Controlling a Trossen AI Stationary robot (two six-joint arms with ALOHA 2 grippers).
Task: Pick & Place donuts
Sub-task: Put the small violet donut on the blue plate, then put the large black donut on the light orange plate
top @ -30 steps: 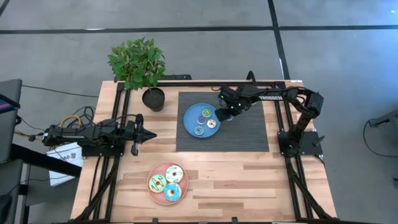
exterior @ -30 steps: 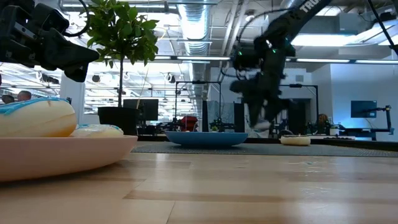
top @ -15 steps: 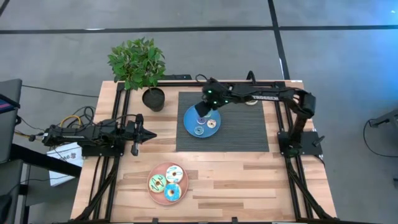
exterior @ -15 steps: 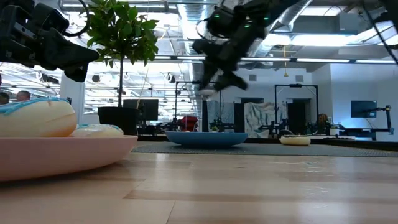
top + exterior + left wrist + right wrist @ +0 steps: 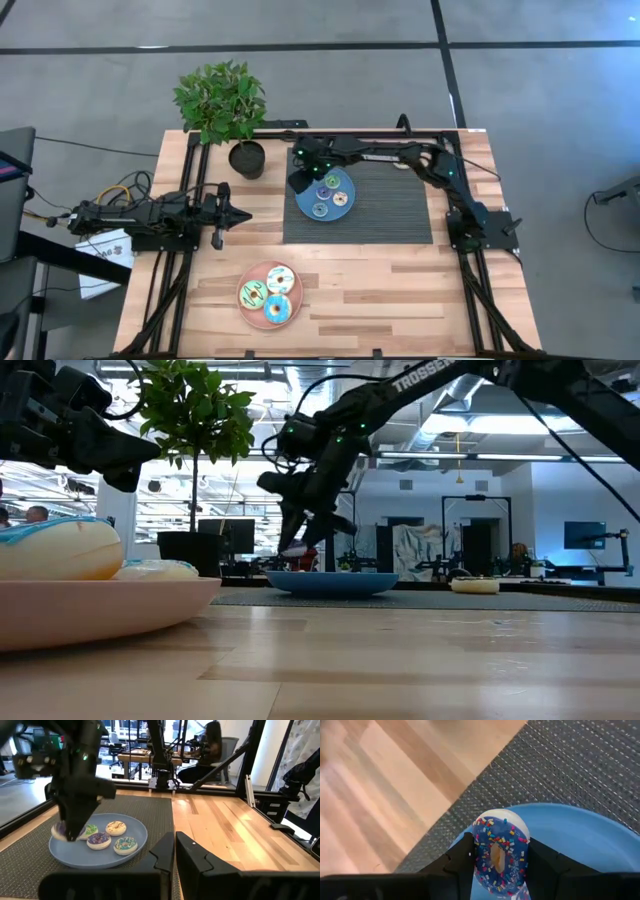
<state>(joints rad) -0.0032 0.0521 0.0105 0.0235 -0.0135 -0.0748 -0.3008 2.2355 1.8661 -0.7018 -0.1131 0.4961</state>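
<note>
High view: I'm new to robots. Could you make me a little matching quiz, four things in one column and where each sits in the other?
Things:
1. blue mini donut
2. blue plate
3. pink plate
4. potted plant

Places:
a. on the table's bare wood, off the mat
b. pinched in the right gripper, above the blue plate's rim
c. at the table's far left corner
d. on the dark mat

Pairs: 1-b, 2-d, 3-a, 4-c
</note>
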